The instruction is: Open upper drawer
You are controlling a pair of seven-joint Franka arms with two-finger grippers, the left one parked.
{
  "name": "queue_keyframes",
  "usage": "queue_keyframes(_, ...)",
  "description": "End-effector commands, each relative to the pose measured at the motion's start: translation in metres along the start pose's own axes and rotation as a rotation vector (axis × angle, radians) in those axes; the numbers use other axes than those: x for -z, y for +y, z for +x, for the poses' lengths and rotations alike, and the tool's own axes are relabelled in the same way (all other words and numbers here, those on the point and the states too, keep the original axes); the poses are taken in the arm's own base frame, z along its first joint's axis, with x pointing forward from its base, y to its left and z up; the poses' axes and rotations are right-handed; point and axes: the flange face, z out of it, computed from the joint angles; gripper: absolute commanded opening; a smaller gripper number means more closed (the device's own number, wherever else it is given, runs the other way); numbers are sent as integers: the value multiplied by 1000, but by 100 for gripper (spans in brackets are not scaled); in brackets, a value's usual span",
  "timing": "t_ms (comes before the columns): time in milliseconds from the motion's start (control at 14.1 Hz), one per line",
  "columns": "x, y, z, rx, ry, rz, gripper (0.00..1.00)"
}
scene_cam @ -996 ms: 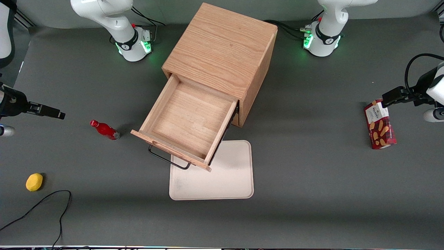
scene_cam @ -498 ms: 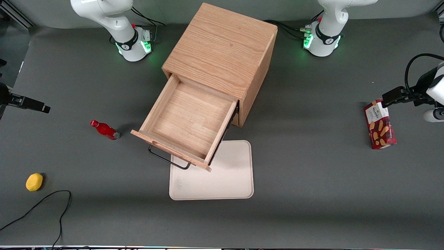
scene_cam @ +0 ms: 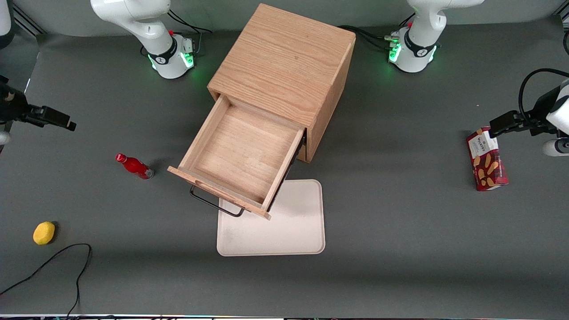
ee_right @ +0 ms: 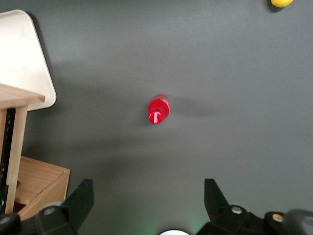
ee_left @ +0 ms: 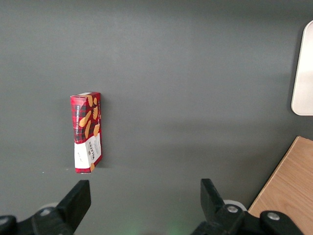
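One drawer stands pulled well out of the wooden cabinet point(scene_cam: 284, 66): the upper drawer point(scene_cam: 242, 155), its bare oak floor open to you and holding nothing. Its thin black handle point(scene_cam: 215, 205) juts from the front panel and overhangs a corner of the cream tray point(scene_cam: 289, 226), which lies flat on the grey worktop point(scene_cam: 400, 222) in front of the cabinet, nearer to the front camera.

Your end effector point(scene_cam: 58, 119) hangs above the worktop at the working arm's end, well apart from the drawer and touching nothing. In the right wrist view its two fingers point(ee_right: 80, 198) are spread wide with only bare worktop between them.

You will find a red bottle point(scene_cam: 133, 166) on the worktop between the end effector and the drawer, standing upright; the wrist view looks almost straight down its cap. A yellow lemon-like fruit point(scene_cam: 44, 233) sits nearer to the front camera than the bottle, with a black cable point(scene_cam: 66, 258) just beside it. Toward the parked arm's end lies a red biscuit box point(scene_cam: 486, 160).
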Motion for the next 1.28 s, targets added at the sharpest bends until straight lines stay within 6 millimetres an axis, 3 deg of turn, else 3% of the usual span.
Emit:
queue_keyframes(0, 3, -10, -22, 33, -5, -36, 100)
queue_keyframes(213, 7, -24, -8, 61, -36, -38, 100)
queue_keyframes(569, 11, -14, 28, 78, -30, -13, 100)
queue_keyframes(711, 15, -1, 32, 100, -21, 29, 100)
queue_keyframes(925, 25, -2, 41, 96, 0, 27, 100)
queue_keyframes(1209, 15, -3, 47, 88, -20, 24, 100)
